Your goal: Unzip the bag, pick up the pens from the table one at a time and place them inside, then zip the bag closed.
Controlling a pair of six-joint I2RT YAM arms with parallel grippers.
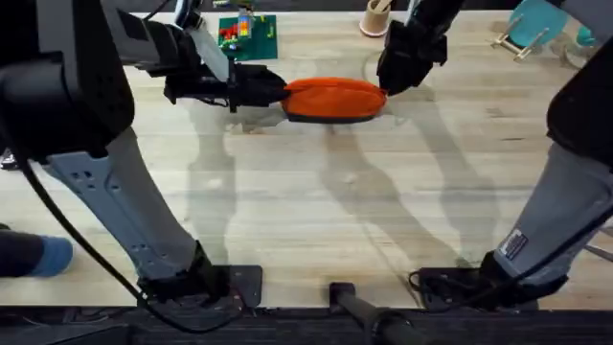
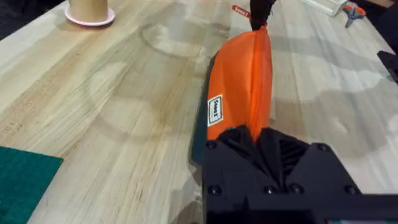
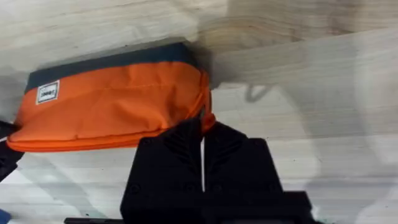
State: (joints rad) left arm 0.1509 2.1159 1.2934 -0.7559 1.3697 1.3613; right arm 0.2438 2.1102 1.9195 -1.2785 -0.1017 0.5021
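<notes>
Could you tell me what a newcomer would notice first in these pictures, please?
The bright orange pouch is held up above the far part of the light-wood table. A black gripper is clamped on each end, the left gripper and the right gripper. A green mat lies behind it.

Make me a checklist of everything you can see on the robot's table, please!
Surface: light-wood table, grain visible.
Job's things: orange bag is held up off the table, its dark bottom edge on the side nearer the arm bases, a small white label on its side. Pens: nothing seen.
Clutter: green board with coloured pieces, tan cup on a pink base, teal item at the far right.
Grippers: left gripper shut on the bag's left end; right gripper shut on its right end.
Cables: black cable along the left arm.
Surroundings: blue thing at the left edge.
</notes>
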